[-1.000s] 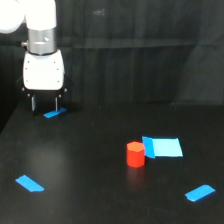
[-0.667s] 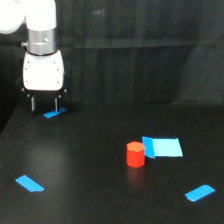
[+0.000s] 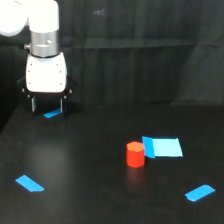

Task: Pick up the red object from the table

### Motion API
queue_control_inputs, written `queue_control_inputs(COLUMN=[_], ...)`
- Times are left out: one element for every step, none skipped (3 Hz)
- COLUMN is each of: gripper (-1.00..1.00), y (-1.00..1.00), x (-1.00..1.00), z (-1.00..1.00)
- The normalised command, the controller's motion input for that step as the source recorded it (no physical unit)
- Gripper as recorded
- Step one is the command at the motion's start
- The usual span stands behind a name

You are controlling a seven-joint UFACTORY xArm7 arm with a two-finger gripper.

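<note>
The red object is a short red-orange block standing upright on the black table, right of centre in the exterior view. It touches the left edge of a rectangular blue tape patch. My gripper hangs from the white arm at the far left, well away from the block and just above the table surface. Its two dark fingers are spread apart with nothing between them. A small blue tape piece shows between and behind the fingers.
Two more blue tape strips lie on the table, one at the near left and one at the near right. A black curtain closes off the back.
</note>
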Motion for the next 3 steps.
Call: queue_control_inputs(gripper=[0.97,1.0,1.0], y=[-0.22,-0.24,-0.51], x=[0.49,0.57,0.75], z=[0.08,0.17,0.21])
